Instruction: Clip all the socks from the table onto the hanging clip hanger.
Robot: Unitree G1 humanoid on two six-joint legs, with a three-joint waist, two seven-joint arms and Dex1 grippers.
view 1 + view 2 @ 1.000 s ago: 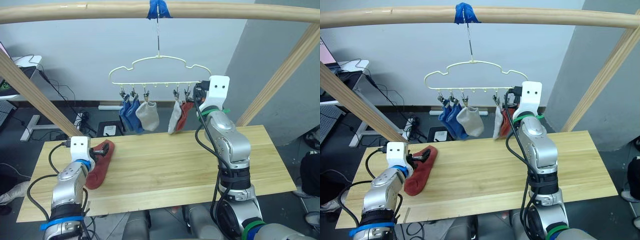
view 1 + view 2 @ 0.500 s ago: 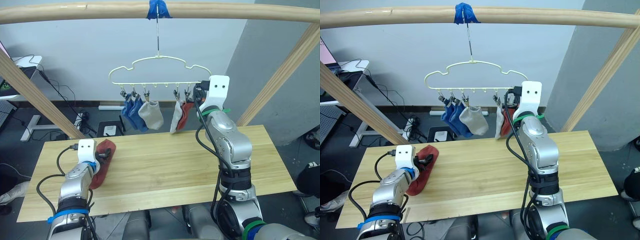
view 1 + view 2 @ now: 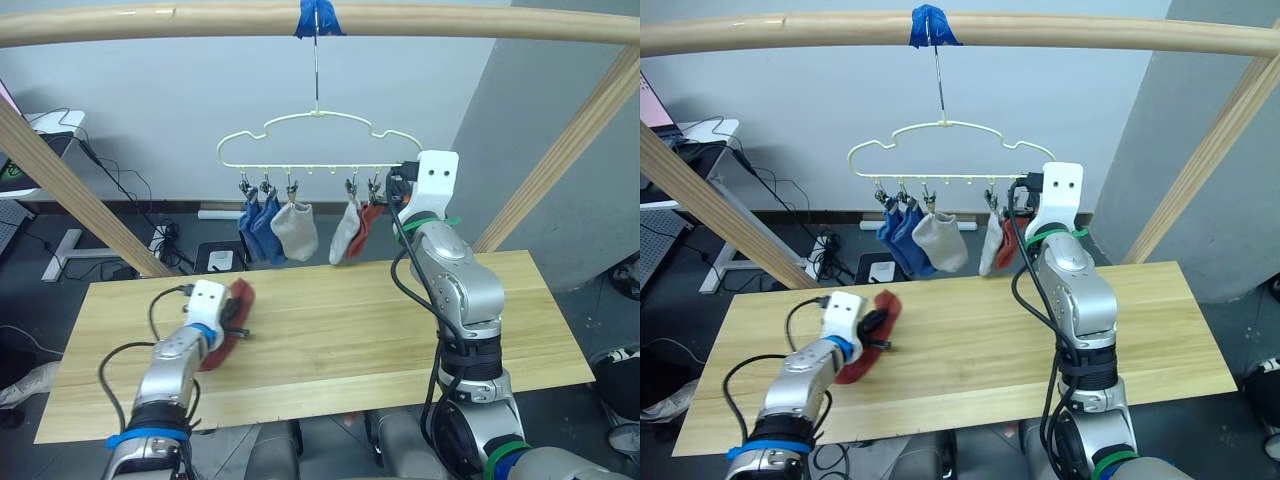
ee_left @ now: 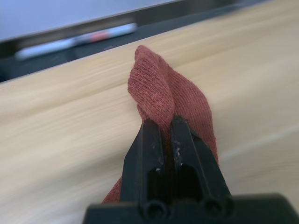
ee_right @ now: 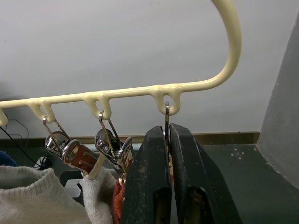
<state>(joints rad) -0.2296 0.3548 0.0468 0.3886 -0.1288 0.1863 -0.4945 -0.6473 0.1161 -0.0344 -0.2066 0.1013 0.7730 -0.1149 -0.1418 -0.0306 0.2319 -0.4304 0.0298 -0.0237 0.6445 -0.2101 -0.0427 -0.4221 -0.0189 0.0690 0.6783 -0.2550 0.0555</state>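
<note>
Left gripper [image 4: 164, 125] pinches rust-red knit sock [image 4: 159, 93]; right gripper [image 5: 167, 131] clamps small metal clip [image 5: 167, 117] under pale yellow-green wire hanger [image 5: 140, 92].

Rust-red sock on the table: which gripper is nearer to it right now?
Left. The left gripper is shut on the rust-red sock over the table. The right gripper is up at the clip hanger, shut on its end clip.
</note>
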